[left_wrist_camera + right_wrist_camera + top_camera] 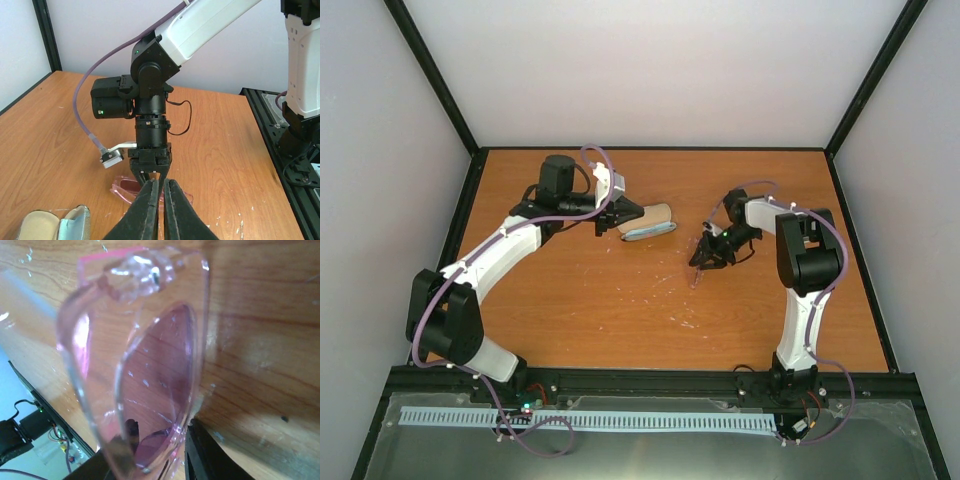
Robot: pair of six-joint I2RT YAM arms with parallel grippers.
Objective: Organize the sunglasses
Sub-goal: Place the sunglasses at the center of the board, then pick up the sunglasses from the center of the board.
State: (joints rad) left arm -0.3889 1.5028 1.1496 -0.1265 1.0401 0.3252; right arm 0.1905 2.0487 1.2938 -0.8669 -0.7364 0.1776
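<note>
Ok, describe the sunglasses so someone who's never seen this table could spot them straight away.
Start at the orange-brown wooden table, then find the right arm's tool near its middle. The sunglasses are right at that tool's tip: a thin, translucent pink frame with purple-pink tinted lenses, unlike the tan, blue-lined oval case further left.

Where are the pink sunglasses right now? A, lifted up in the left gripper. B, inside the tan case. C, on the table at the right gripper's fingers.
C: the sunglasses lie on the table at the right gripper, while the case sits open apart from them and the left gripper is shut on nothing.
</note>
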